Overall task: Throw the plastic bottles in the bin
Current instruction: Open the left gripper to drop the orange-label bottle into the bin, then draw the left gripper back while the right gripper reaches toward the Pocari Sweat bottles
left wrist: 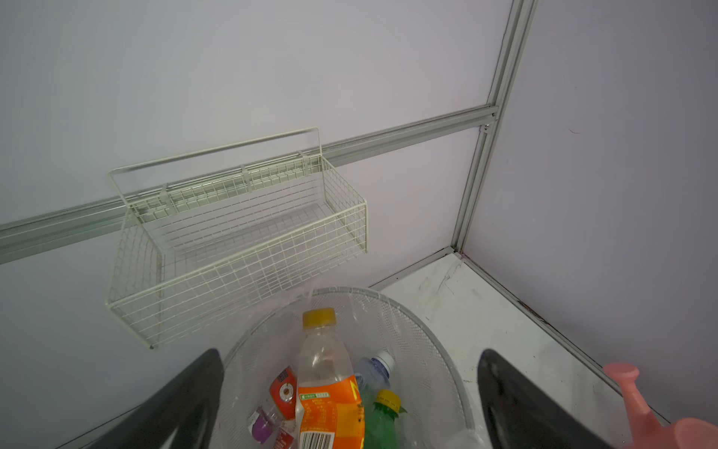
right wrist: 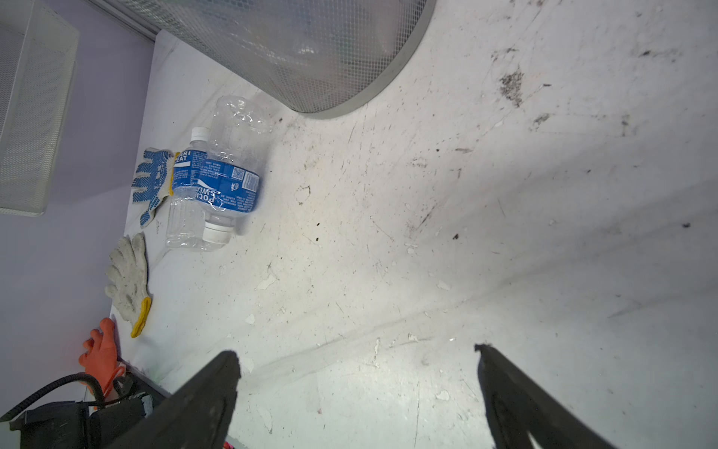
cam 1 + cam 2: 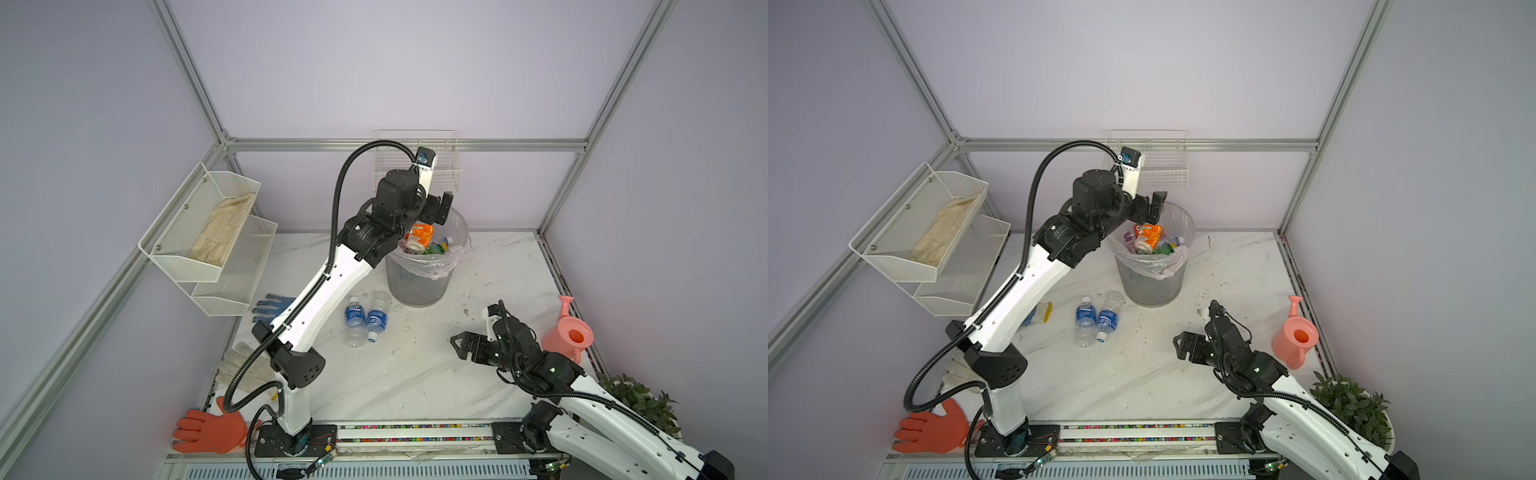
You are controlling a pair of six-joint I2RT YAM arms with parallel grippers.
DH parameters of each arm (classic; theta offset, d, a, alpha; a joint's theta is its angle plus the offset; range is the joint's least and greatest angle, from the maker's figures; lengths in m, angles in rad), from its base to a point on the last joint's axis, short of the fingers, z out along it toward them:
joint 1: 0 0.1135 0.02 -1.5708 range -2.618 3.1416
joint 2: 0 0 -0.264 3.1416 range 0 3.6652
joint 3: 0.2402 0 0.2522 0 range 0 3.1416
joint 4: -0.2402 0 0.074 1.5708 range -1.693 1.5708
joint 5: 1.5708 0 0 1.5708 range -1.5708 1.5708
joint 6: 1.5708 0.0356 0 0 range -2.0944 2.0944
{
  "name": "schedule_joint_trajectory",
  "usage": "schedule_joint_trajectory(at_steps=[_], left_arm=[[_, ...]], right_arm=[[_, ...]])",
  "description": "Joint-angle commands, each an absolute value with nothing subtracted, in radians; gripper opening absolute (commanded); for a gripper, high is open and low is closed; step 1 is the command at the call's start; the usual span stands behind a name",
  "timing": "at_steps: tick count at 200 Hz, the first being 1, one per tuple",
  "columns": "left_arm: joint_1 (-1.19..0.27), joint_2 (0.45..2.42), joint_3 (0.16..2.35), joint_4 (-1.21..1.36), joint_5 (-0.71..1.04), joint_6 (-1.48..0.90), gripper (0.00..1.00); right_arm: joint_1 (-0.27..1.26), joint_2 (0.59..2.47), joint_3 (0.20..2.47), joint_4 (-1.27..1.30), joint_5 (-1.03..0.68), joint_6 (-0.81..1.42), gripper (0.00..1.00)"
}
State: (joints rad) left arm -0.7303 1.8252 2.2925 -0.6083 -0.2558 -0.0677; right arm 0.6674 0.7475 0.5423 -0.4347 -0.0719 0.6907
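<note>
The grey mesh bin (image 3: 415,282) (image 3: 1150,282) with its clear bag stands at the back of the table. My left gripper (image 3: 436,210) (image 3: 1148,208) (image 1: 349,353) hangs open over the bin's rim (image 1: 427,330), with nothing between its fingers. Below it in the bin lie an orange-labelled bottle (image 1: 330,400) (image 3: 419,237), a green one (image 1: 382,423) and a red-labelled one (image 1: 283,392). Two blue-labelled bottles (image 3: 354,320) (image 3: 377,318) (image 2: 229,182) lie side by side on the table in front of the bin. My right gripper (image 3: 459,347) (image 2: 357,353) is open and empty, low over bare table to their right.
A pink watering can (image 3: 567,328) and a potted plant (image 3: 640,399) stand at the right edge. Gloves lie at the left: blue-dotted (image 3: 270,307), white (image 3: 245,365), orange (image 3: 212,428). White wire baskets hang on the left wall (image 3: 208,232) and back wall (image 1: 241,241).
</note>
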Motion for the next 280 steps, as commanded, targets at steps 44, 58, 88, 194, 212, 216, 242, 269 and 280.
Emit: schedule_joint_trajectory(at_steps=[44, 58, 88, 194, 212, 216, 242, 269, 280], left_arm=[[-0.734, 1.5, 1.962, -0.503, -0.273, -0.115, 1.0], [-0.735, 1.433, 1.867, -0.484, -0.281, -0.126, 1.0], [-0.734, 1.253, 1.626, -0.447, -0.309, -0.159, 1.0], [-0.731, 0.755, 1.0, -0.554, -0.389, -0.337, 1.0], [-0.73, 0.678, 0.918, -0.593, -0.393, -0.375, 1.0], [-0.731, 0.661, 0.901, -0.602, -0.395, -0.382, 1.0], [-0.732, 0.547, 0.793, -0.655, -0.382, -0.421, 1.0], [-0.731, 0.451, 0.717, -0.703, -0.361, -0.443, 1.0], [-0.731, 0.419, 0.694, -0.722, -0.362, -0.45, 1.0]], right_arm=[[0.67, 0.763, 0.55, -0.416, -0.084, 0.707, 0.97], [0.67, 0.758, 0.558, -0.44, -0.061, 0.709, 0.97], [0.67, 0.761, 0.573, -0.457, -0.056, 0.691, 0.97], [0.795, 1.063, 0.808, -0.437, 0.031, 0.634, 0.97], [0.845, 1.135, 0.856, -0.414, 0.057, 0.642, 0.97], [0.853, 1.151, 0.864, -0.405, 0.058, 0.644, 0.97], [0.887, 1.264, 0.926, -0.361, 0.064, 0.649, 0.97], [0.917, 1.397, 1.008, -0.335, 0.07, 0.644, 0.96], [0.925, 1.451, 1.045, -0.332, 0.073, 0.644, 0.96]])
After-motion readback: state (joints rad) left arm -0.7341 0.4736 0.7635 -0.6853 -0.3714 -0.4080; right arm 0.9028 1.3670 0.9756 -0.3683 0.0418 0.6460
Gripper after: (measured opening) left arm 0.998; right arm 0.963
